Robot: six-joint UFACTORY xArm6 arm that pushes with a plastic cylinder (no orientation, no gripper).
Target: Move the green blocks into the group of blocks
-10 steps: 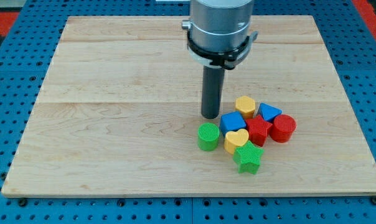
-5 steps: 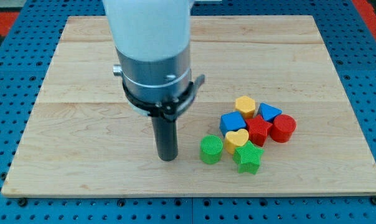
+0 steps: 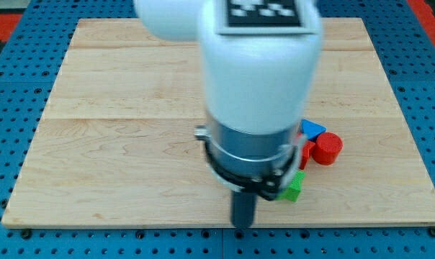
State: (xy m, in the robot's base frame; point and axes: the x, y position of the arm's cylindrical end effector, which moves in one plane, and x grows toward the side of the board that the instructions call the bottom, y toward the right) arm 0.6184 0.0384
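Observation:
My tip [image 3: 243, 224] is at the view's bottom edge of the wooden board [image 3: 117, 108], just below the group of blocks. The arm's body hides most of the group. Showing to its right are a red cylinder [image 3: 327, 148], a blue triangular block [image 3: 312, 129], a sliver of a red block [image 3: 302, 156] and part of the green star [image 3: 294, 187]. The green cylinder, the yellow blocks and the blue cube are hidden behind the arm.
The board lies on a blue pegboard table [image 3: 16, 237]. A red strip [image 3: 1, 18] shows at the view's top left corner.
My tip moved from above the group round its left side to the view's bottom edge below it. The green cylinder had shifted slightly lower and right; the arm now covers most blocks.

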